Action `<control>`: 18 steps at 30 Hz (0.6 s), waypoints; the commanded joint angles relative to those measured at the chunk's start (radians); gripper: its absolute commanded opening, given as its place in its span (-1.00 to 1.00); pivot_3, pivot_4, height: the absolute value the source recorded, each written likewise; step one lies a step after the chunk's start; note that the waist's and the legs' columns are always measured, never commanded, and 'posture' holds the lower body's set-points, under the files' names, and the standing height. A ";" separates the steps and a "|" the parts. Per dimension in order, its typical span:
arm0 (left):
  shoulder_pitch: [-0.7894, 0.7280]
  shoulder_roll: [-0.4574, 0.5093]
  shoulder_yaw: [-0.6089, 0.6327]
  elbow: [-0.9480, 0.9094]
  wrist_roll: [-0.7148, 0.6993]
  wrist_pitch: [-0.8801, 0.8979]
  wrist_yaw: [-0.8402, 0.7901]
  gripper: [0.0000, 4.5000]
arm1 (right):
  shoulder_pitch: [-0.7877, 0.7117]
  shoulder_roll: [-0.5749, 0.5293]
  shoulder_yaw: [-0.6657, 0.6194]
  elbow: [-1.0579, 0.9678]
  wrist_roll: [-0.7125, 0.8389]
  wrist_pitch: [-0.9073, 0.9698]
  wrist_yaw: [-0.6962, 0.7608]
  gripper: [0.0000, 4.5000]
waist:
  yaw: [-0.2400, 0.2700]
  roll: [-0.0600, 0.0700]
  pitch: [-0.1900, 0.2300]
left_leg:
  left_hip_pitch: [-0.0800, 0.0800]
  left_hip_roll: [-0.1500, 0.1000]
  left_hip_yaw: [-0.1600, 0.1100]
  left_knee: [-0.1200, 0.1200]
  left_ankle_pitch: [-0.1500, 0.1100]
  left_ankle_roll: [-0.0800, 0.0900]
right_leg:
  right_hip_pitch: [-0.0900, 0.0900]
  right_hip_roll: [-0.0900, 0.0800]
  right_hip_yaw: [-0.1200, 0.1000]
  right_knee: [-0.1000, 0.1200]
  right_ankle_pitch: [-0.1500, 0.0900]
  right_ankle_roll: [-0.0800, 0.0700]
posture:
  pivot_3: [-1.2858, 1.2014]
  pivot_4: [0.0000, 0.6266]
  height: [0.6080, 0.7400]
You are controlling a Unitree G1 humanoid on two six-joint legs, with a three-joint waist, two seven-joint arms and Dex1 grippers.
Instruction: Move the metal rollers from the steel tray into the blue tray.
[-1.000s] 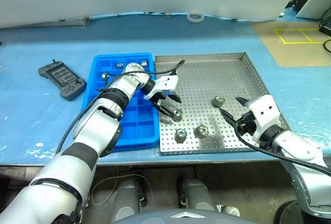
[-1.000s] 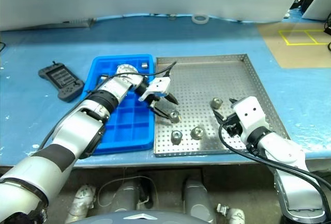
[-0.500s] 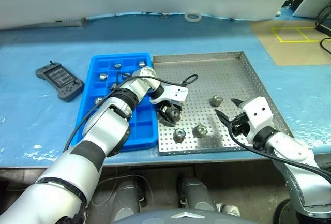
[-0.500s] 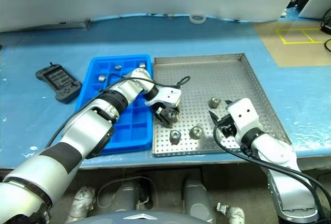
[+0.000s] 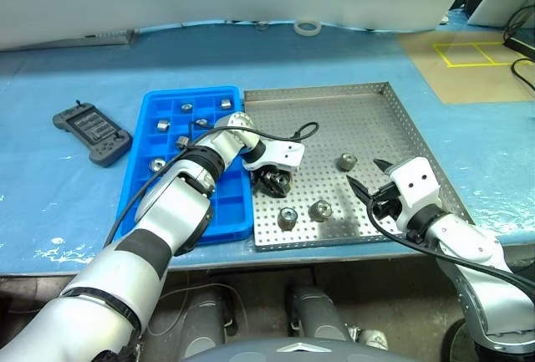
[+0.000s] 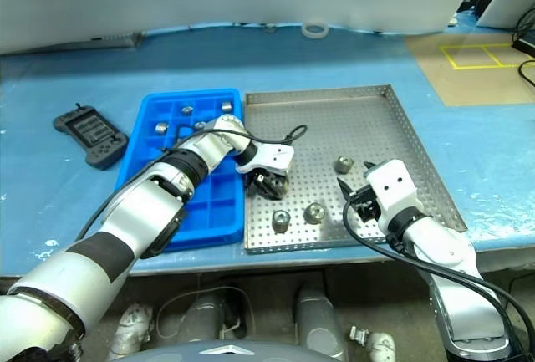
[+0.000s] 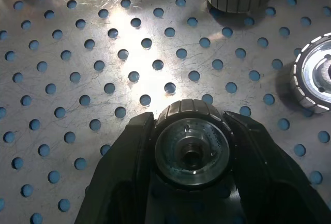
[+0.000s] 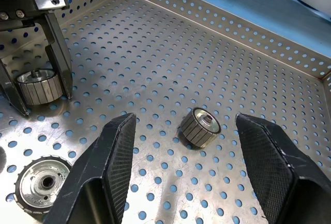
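The steel tray (image 5: 355,115) lies right of the blue tray (image 5: 219,208). My left gripper (image 5: 274,181) reaches down near the steel tray's left edge, and its fingers (image 7: 129,151) are shut on one metal roller (image 7: 192,151) that rests on the perforated floor. Three more metal rollers lie loose in the steel tray (image 5: 348,160), (image 5: 321,209), (image 5: 287,216). Several rollers (image 5: 157,124) sit in the blue tray's far compartments. My right gripper (image 8: 184,116) hovers open over the steel tray's right part, pointing at a loose roller (image 8: 200,127).
A black remote (image 5: 92,132) lies on the blue table cover left of the blue tray. A white tape roll (image 5: 306,27) sits at the table's far edge. Yellow tape marks (image 5: 464,53) show at the far right.
My left gripper has come down over the roller near the steel tray's left edge and closed its fingers on it. The right gripper stays where it was. The camera has shifted slightly.
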 commanded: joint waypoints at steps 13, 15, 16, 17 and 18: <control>-0.019 0.107 0.297 -0.206 -0.325 0.204 -0.193 -0.23 | -0.165 -0.077 0.046 0.046 0.083 -0.033 0.167 0.44 | 0.019 0.000 0.000 | -0.001 0.000 0.000 0.000 0.000 0.000 | -0.001 0.000 0.000 0.001 0.000 0.000 | -0.24 -0.52 1.00; 0.021 0.149 0.327 -0.317 -0.373 0.291 -0.199 -0.23 | -0.223 -0.090 0.077 0.084 0.088 -0.049 0.207 0.44 | 0.026 0.000 0.000 | 0.000 0.000 0.000 0.000 0.000 0.000 | -0.002 0.000 0.000 0.003 0.000 0.000 | -0.17 -0.52 1.00; 0.055 0.182 0.348 -0.402 -0.403 0.363 -0.194 -0.23 | -0.271 -0.091 0.101 0.114 0.093 -0.060 0.233 0.44 | 0.030 0.000 0.000 | 0.000 0.000 0.000 0.000 0.000 -0.001 | -0.002 0.000 0.000 0.003 0.000 0.000 | -0.15 -0.52 1.00; 0.091 0.214 0.370 -0.481 -0.431 0.431 -0.180 -0.23 | -0.315 -0.089 0.125 0.142 0.098 -0.072 0.259 0.44 | 0.030 0.000 0.000 | 0.000 0.000 0.000 0.000 0.001 -0.001 | -0.002 0.000 0.000 0.004 0.000 -0.001 | -0.13 -0.52 1.00; 0.126 0.239 0.387 -0.555 -0.453 0.493 -0.156 -0.23 | -0.350 -0.085 0.146 0.165 0.102 -0.083 0.280 0.44 | 0.034 0.001 0.001 | 0.000 0.000 0.000 0.000 0.001 -0.001 | -0.002 0.000 0.000 0.005 0.000 -0.001 | -0.10 -0.52 1.00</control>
